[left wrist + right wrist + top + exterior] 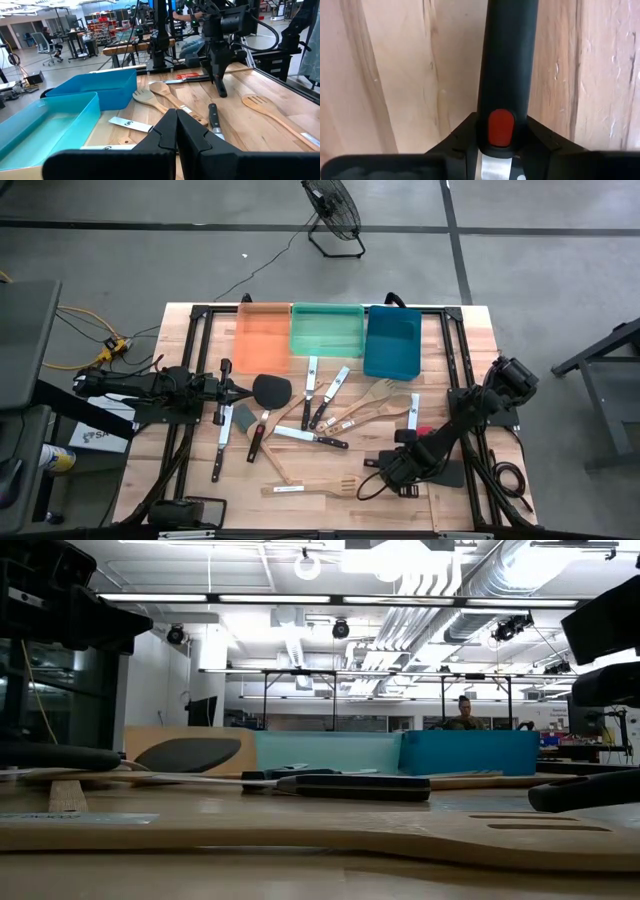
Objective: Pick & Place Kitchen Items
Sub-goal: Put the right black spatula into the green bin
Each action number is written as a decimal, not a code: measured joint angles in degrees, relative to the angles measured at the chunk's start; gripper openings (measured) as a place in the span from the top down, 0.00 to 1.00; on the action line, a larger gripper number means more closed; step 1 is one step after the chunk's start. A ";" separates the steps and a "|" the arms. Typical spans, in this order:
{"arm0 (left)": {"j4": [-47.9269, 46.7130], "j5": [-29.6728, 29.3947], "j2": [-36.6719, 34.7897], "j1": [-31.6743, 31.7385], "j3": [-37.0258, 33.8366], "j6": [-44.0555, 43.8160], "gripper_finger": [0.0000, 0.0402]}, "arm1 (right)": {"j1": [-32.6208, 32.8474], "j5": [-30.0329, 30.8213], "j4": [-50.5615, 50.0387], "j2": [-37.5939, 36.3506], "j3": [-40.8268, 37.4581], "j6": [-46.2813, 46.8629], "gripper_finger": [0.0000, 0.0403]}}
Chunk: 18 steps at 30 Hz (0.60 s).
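High view: right gripper [393, 471] low over the table's [330, 506] near right, among scattered utensils; left gripper [232, 390] rests clenched at the left side. Right wrist view: right fingers [457, 137] clasp a black handle [506, 70] with a red end-dot [499, 125], lying on the wood.

I count three trays across the upper middle, one orange [263, 335], one green [326, 330], one blue [391, 342], several black-handled knives mid-frame, a few wooden utensils lower centre, two black spatulas [271, 389], one floor fan [332, 210] at top.
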 joint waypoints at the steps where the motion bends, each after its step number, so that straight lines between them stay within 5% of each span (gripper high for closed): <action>1: -0.01 0.00 0.00 0.00 0.01 0.00 1.00 | -0.34 -0.63 0.04 -0.12 0.00 0.04 0.76; 18: -0.01 0.00 -0.01 0.02 0.00 0.00 1.00 | -9.40 -1.47 -7.14 -0.20 11.24 -0.18 0.76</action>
